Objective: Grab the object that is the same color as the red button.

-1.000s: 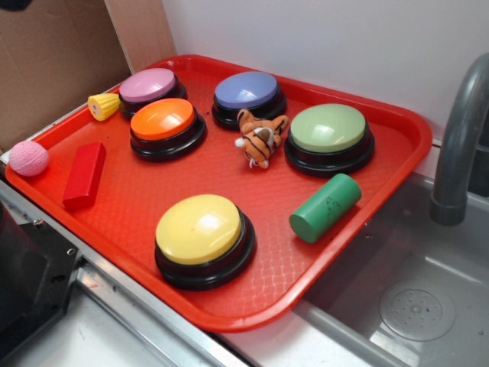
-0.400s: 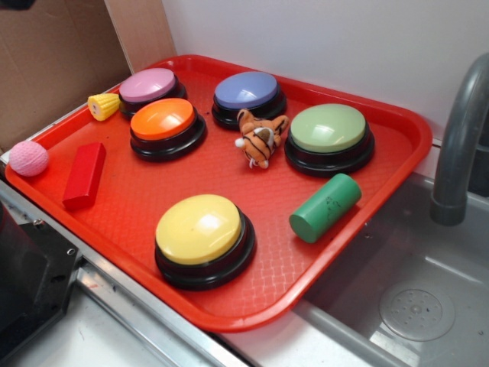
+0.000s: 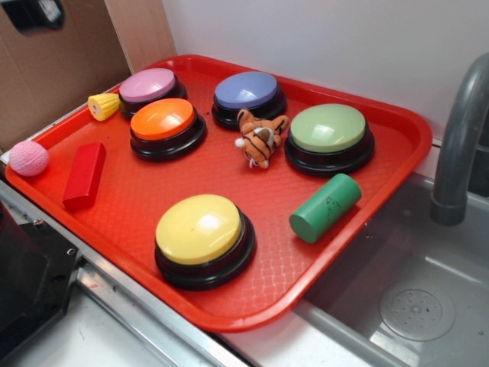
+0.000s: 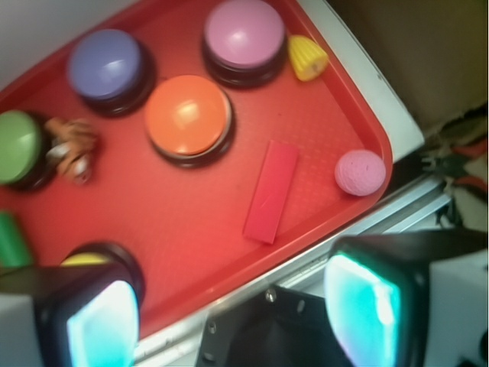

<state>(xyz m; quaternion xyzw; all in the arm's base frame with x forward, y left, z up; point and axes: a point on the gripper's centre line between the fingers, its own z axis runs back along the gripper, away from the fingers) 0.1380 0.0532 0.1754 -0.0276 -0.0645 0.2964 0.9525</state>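
Red and smooth-faced, the block [image 3: 84, 175] is seen lying flat near the tray's [image 3: 397, 126] left edge, beside the pink ball [image 3: 28, 158]. It is judged rigid, light and slightly slippery; its long sides should be pinched mid-length. The hand [image 4: 229, 302] hangs overhead, spread wide, holding nothing.

White wall [image 3: 321, 38] behind, brown cardboard panel [image 3: 53, 69] left, grey faucet [image 3: 458, 145] over sink [image 3: 412, 290]
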